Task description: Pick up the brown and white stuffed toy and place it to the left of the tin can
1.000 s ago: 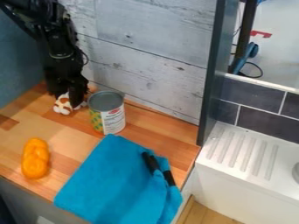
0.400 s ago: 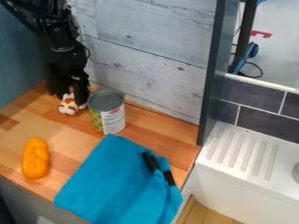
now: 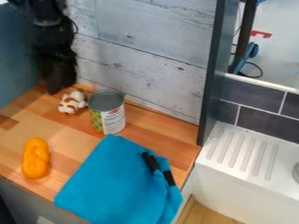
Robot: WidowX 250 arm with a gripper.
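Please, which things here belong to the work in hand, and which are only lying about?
In the work:
- black gripper, above the counter
- brown-and-white toy, nearest to the gripper

Lying about:
- can, upright beside the toy
- orange twisted thing
- blue cloth, with two black pieces on it

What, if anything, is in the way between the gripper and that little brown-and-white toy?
Nothing visible stands between the gripper and the toy, which sits on the wooden counter close to it. The can is right beside the toy, but on the side away from the gripper.
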